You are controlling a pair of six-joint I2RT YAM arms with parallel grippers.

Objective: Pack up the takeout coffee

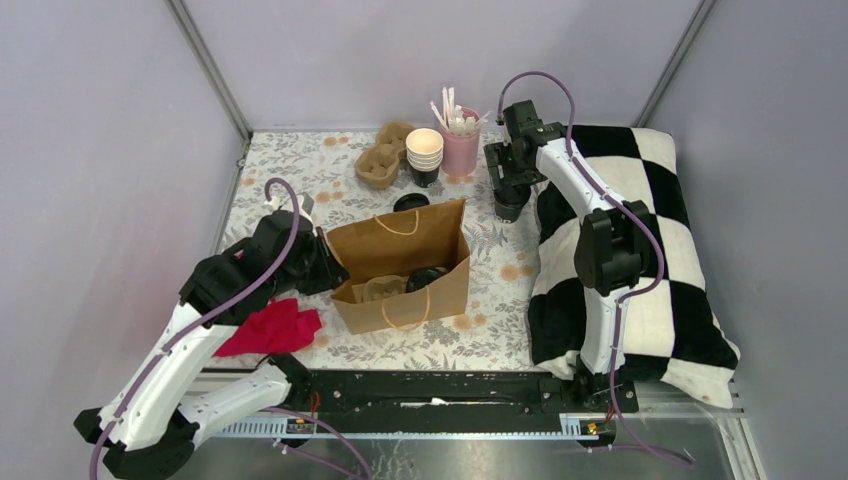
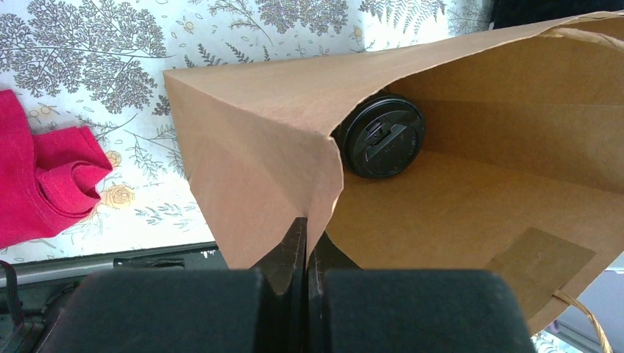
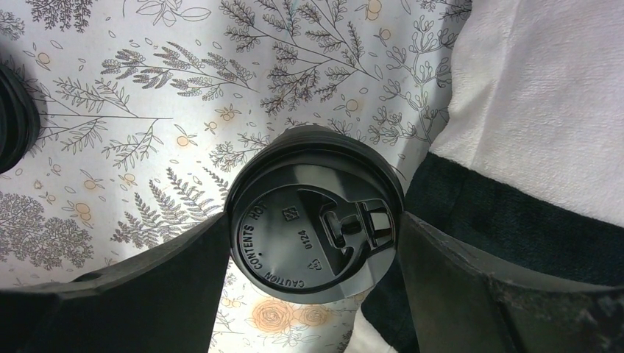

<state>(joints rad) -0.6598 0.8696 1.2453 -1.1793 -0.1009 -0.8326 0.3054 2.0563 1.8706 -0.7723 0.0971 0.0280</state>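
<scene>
Black plastic fills the space between the right gripper's (image 3: 314, 224) fingers. They stand either side of the cup (image 3: 294, 254), near its lid rim, and we cannot tell whether they are squeezing or only flanking it. The cup stands upright on the table (image 3: 147, 110), just beside the cushion (image 3: 544, 88) and well apart from the bag (image 1: 420, 305). The left gripper (image 2: 307, 246) is clenched on the bag's rim, and a second cup (image 2: 383, 136), lidded, sits inside.

We see three risks. If the fingers close on the lid and not the wall below it, the lid may pop off or the cup may slip out on the lift. The outer finger is close to the cushion and may drag on the fabric. At the bag, a low approach could catch the paper rim or knock the second cup, since only one pinch steadies the mouth.
</scene>
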